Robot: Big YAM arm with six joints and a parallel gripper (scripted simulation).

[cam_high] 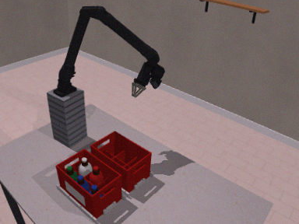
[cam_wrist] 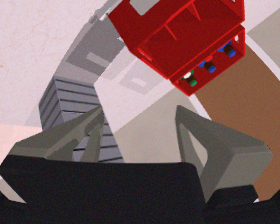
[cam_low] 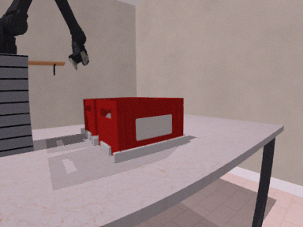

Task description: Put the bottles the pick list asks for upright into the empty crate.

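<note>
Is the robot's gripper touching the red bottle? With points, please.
Apart. The top view shows the gripper [cam_high: 136, 91] [cam_low: 80, 65] [cam_wrist: 139, 112] high above the red bottle [cam_high: 96, 177], with air between.
</note>
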